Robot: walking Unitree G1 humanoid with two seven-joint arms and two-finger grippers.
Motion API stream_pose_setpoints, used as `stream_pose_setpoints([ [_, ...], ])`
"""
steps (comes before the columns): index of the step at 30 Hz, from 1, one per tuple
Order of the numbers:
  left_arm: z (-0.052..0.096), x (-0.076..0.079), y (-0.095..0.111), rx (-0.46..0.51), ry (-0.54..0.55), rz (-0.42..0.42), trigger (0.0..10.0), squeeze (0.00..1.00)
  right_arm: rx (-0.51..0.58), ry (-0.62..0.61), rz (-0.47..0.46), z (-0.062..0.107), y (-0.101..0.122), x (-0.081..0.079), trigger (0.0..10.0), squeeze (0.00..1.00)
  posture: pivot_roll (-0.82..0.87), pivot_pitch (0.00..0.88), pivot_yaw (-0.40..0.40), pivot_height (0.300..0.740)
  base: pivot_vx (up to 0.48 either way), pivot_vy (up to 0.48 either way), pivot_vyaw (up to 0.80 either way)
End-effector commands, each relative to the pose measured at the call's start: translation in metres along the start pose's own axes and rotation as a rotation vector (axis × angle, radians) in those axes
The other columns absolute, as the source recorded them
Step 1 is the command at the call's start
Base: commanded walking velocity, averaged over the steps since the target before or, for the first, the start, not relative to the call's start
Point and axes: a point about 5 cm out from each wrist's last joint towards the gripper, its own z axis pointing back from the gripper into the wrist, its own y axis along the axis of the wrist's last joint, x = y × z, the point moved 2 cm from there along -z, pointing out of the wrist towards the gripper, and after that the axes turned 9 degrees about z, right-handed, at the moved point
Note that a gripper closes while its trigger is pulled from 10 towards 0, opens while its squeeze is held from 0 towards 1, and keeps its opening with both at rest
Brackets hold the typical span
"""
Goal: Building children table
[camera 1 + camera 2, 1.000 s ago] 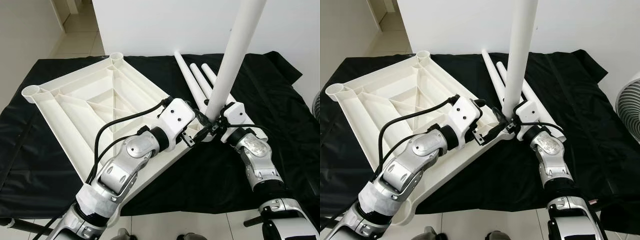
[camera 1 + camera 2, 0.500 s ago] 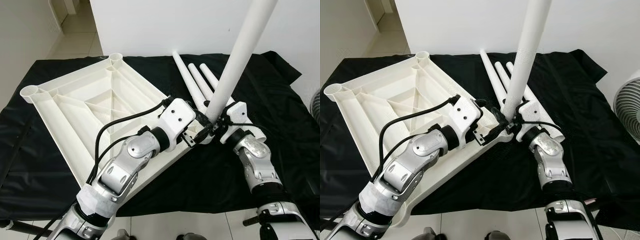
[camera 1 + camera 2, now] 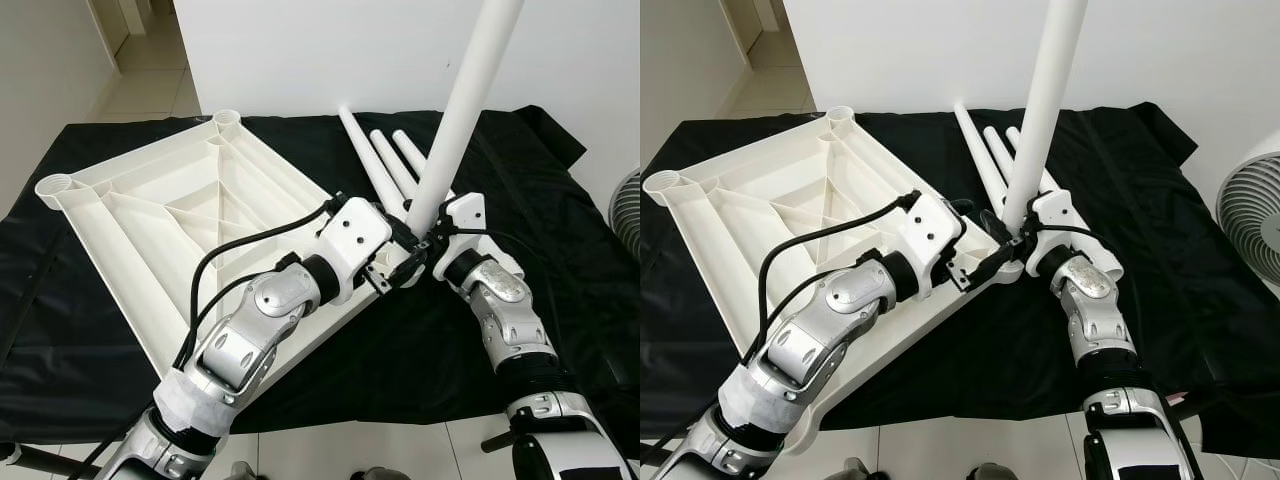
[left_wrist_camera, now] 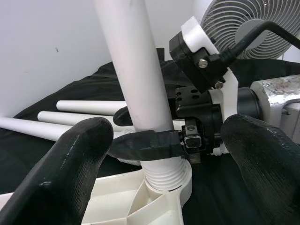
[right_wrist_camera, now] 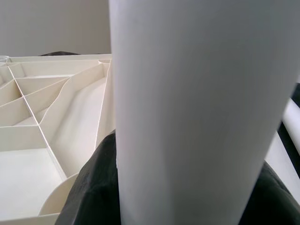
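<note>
Upright, white table leg (image 3: pixel 462 110) (ribbed base).

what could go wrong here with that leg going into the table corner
The long white plastic table leg stands tilted, its ribbed end only partly in the corner socket of the upturned white tabletop; it may cross-thread or jam. The right gripper clamps it low down, so the tall top could lever loose. The left gripper is open beside the socket, not bracing the tabletop, which could slide on the black cloth.
</note>
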Motion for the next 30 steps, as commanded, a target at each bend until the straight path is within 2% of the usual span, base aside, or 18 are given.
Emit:
stream_pose_setpoints([
  [1, 0.001, 0.007, -0.002, -0.022, -0.059, -0.01, 10.0, 0.0, -0.235, 0.043, -0.089, 0.015, -0.053, -0.02, 10.0, 0.0, -0.13, 0.071, 0.049, 0.74, 0.0, 0.0, 0.0],
  [6, 0.001, 0.007, -0.002, -0.021, -0.059, -0.012, 10.0, 0.0, -0.239, 0.031, -0.109, 0.014, -0.054, -0.021, 10.0, 0.0, -0.13, 0.065, 0.046, 0.74, 0.0, 0.0, 0.0],
  [11, 0.002, 0.008, -0.002, -0.02, -0.059, -0.012, 10.0, 0.0, -0.25, -0.003, -0.178, 0.019, -0.058, -0.022, 10.0, 0.0, -0.13, 0.065, 0.046, 0.74, 0.0, 0.0, 0.0],
  [13, 0.002, 0.008, -0.002, -0.02, -0.058, -0.011, 10.0, 0.0, -0.257, -0.059, -0.239, 0.024, -0.063, -0.021, 10.0, 0.0, -0.13, 0.065, 0.046, 0.74, 0.0, 0.0, 0.0],
  [21, 0.002, 0.008, -0.001, -0.018, -0.058, -0.009, 10.0, 0.0, -0.243, -0.158, -0.319, 0.032, -0.07, -0.018, 10.0, 0.0, -0.13, 0.071, 0.045, 0.74, 0.0, 0.0, 0.0],
  [23, 0.002, 0.008, -0.001, -0.018, -0.059, -0.008, 10.0, 0.0, -0.207, -0.173, -0.281, 0.035, -0.066, -0.019, 10.0, 0.0, -0.14, 0.08, 0.051, 0.74, 0.0, 0.0, 0.0],
  [24, 0.002, 0.008, 0.0, -0.018, -0.059, -0.008, 10.0, 0.0, -0.18, -0.169, -0.234, 0.035, -0.062, -0.02, 10.0, 0.0, -0.14, 0.08, 0.051, 0.74, 0.0, 0.0, 0.0],
  [25, 0.002, 0.008, 0.0, -0.018, -0.059, -0.008, 10.0, 0.0, -0.18, -0.169, -0.234, 0.035, -0.062, -0.02, 10.0, 0.0, -0.14, 0.08, 0.051, 0.74, 0.0, 0.0, 0.0],
  [29, 0.002, 0.007, 0.0, -0.017, -0.057, -0.008, 10.0, 0.0, -0.115, -0.12, -0.094, 0.04, -0.053, -0.031, 10.0, 0.0, -0.14, 0.089, 0.056, 0.74, 0.0, 0.0, 0.0],
  [30, 0.002, 0.007, 0.0, -0.017, -0.057, -0.008, 10.0, 0.0, -0.115, -0.12, -0.094, 0.04, -0.053, -0.031, 10.0, 0.0, -0.14, 0.089, 0.056, 0.74, 0.0, 0.0, 0.0],
])
